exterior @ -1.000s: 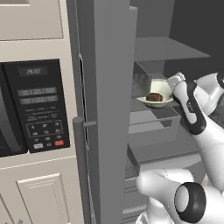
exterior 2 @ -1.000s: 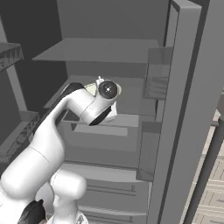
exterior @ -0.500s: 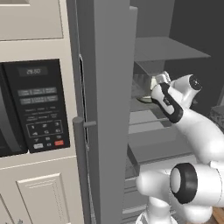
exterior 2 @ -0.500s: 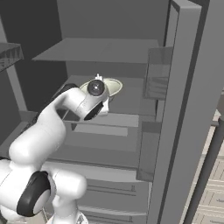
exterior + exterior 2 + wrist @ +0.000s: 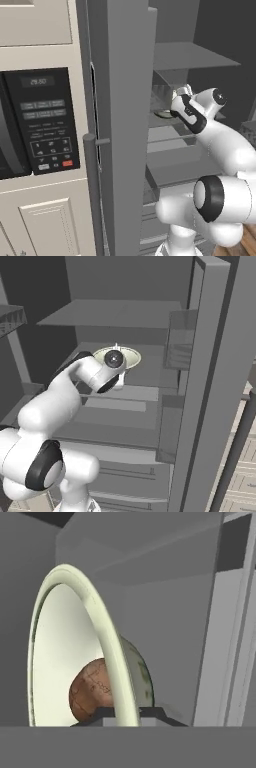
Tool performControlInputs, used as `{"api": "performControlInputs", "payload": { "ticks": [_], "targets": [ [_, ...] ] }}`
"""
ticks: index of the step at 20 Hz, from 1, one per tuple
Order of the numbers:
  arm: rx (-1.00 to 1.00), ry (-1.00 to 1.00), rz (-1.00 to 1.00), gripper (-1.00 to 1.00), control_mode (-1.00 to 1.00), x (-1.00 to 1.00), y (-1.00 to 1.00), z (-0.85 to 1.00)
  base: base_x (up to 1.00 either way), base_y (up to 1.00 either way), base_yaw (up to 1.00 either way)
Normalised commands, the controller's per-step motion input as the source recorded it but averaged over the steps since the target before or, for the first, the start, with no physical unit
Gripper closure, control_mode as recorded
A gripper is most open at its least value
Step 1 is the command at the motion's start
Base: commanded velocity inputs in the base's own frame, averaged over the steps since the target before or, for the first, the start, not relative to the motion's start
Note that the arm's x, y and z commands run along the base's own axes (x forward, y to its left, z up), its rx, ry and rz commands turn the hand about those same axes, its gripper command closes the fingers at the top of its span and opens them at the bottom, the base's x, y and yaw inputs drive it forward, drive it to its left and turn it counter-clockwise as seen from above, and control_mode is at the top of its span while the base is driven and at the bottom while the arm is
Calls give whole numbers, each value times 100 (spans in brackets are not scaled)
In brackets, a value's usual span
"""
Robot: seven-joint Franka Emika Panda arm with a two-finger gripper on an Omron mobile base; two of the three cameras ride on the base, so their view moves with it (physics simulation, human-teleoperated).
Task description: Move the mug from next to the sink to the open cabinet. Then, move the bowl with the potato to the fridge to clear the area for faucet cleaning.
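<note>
Nearest us, the gripper (image 5: 127, 713) is closed on the rim of the bowl (image 5: 75, 647), one dark fingertip (image 5: 100, 714) on the inner face and the other on the outer. The potato (image 5: 92, 691) lies inside the bowl, low against the wall, just beside the grip. In the right base view the bowl (image 5: 131, 357) is carried inside the open fridge (image 5: 150, 381), above the middle shelf (image 5: 145, 368); we cannot tell whether it touches. We judge the second step to be in hand: placing the bowl in the fridge. The next move calls for lowering it level onto the shelf, then opening the fingers and withdrawing clear of the rim. Beyond lies the fridge's back wall.
</note>
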Motion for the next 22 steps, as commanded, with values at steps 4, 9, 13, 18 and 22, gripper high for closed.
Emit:
{"api": "performControlInputs", "payload": {
  "ticks": [4, 9, 13, 18, 22],
  "targets": [
    [15, 11, 0, 100, -100, 28, 0, -14, 0, 0, 0],
    [6, 7, -3, 100, -100, 47, 0, -24, 0, 0, 0],
    [5, 7, -5, 100, -100, 54, 0, -5, 0, 0, 0],
    [0, 0, -4, -100, -100, 37, 5, -4, 0, 0, 0],
    [0, 0, 0, -100, -100, 2, 1, 0, 0, 0, 0]
  ]
}}
